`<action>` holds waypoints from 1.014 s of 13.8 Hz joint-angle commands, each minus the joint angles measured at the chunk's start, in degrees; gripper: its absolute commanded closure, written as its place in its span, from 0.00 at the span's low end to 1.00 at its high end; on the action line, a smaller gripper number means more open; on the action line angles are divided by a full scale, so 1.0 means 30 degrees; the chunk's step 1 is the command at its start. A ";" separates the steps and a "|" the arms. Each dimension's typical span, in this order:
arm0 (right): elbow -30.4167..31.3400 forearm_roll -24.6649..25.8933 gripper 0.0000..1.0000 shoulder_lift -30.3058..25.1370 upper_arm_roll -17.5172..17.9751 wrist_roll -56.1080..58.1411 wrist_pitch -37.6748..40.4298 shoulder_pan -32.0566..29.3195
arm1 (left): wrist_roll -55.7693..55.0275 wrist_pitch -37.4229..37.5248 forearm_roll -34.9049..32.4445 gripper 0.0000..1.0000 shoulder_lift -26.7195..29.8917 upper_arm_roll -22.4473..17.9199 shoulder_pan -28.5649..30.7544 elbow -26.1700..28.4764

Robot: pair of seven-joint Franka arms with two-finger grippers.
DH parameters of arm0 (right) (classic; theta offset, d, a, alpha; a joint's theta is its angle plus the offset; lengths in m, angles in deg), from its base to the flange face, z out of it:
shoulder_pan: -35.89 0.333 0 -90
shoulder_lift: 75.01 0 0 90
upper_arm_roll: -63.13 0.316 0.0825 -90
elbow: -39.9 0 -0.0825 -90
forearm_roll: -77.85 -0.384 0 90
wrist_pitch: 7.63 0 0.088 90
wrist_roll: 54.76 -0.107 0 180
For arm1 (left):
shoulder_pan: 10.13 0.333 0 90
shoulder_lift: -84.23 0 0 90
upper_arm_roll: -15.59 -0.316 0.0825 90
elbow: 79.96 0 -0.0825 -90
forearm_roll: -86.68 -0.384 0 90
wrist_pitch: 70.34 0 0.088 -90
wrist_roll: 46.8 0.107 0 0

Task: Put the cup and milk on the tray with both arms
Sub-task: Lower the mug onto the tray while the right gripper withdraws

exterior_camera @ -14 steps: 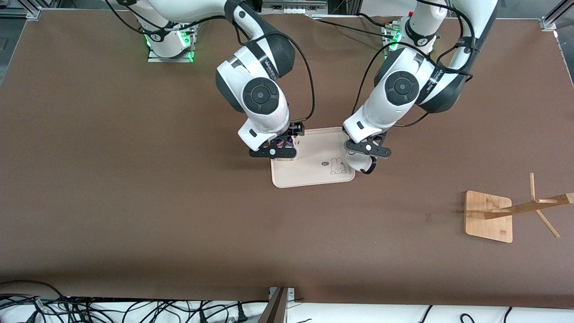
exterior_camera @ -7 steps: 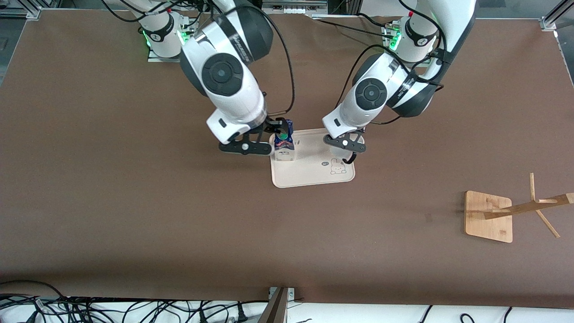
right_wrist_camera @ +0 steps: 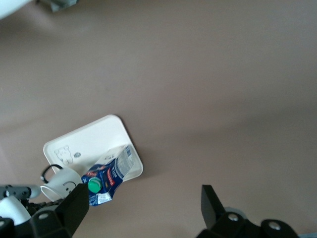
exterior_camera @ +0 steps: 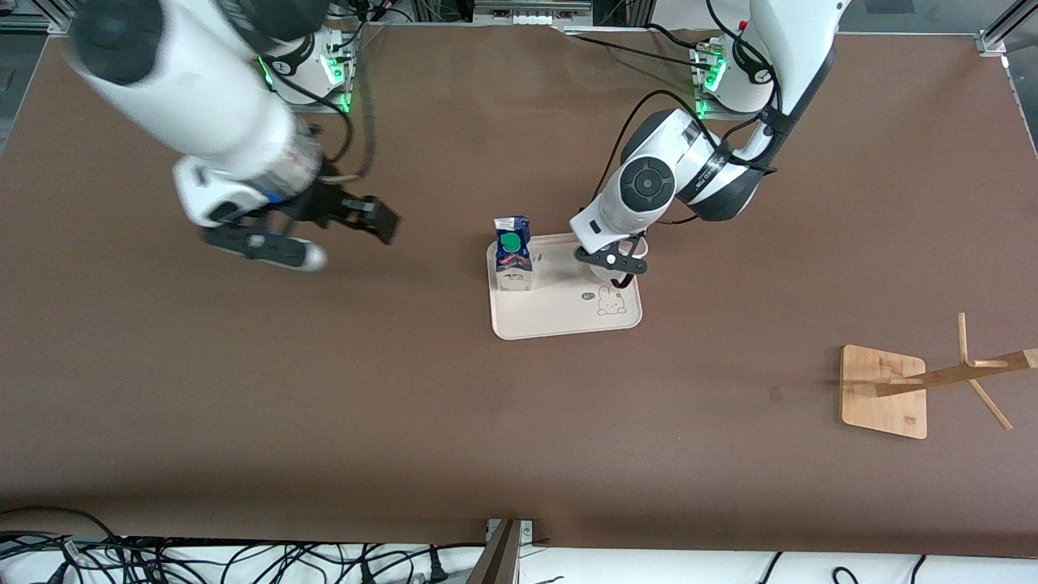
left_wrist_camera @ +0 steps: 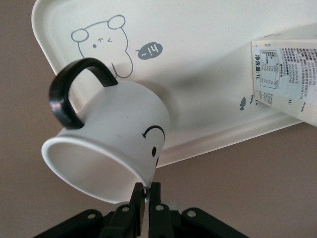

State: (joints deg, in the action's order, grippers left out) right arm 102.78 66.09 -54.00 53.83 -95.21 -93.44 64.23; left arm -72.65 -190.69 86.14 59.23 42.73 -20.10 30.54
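Note:
The cream tray (exterior_camera: 559,312) with a bunny drawing lies mid-table. The blue and white milk carton (exterior_camera: 512,255) with a green cap stands on the tray's corner toward the right arm's end, free of any gripper. My left gripper (exterior_camera: 612,261) is shut on the rim of the white smiley cup (exterior_camera: 631,266). It holds the cup tilted just over the tray's edge toward the left arm's end. In the left wrist view the fingers (left_wrist_camera: 147,196) pinch the cup (left_wrist_camera: 114,144) above the tray (left_wrist_camera: 208,74), beside the carton (left_wrist_camera: 292,74). My right gripper (exterior_camera: 365,217) is open and empty over bare table toward the right arm's end; its wrist view (right_wrist_camera: 143,208) shows the carton (right_wrist_camera: 106,176) far off.
A wooden stand with a square base (exterior_camera: 884,389) and slanted pegs sits toward the left arm's end, nearer the front camera than the tray. Cables run along the table's front edge (exterior_camera: 243,560).
My right gripper moved away from the milk carton and swung up and away toward the right arm's end. My left gripper lowered the cup a little at the tray's edge.

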 commanded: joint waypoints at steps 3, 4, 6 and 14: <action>0.1155 -0.0330 0.00 -0.1639 0.0285 -0.0080 0.0304 -0.2995 | 0.0116 0.0185 0.1029 0.11 -0.0574 -0.0052 -0.0134 -0.0942; 0.1682 -0.0329 0.00 -0.1962 0.0314 0.0094 0.0391 -0.3871 | 0.0350 0.0069 0.0942 0.00 -0.0516 -0.0052 -0.0105 -0.0943; 0.2214 0.0048 0.00 -0.2317 0.0285 0.3154 0.1238 -0.5106 | 0.0440 0.0067 0.1058 0.00 -0.0399 -0.0081 -0.0018 -0.1001; 0.3528 0.4242 0.00 -0.3223 0.0401 1.0408 0.2619 -0.6660 | 0.0906 0.0534 0.1029 0.00 0.3579 -0.1163 0.2850 -0.1118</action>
State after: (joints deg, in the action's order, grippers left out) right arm 108.74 77.80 -60.08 53.88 -65.87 -85.61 45.45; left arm -72.12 -190.71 88.11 63.99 40.62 -14.07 26.07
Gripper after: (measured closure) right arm 0.000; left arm 0.000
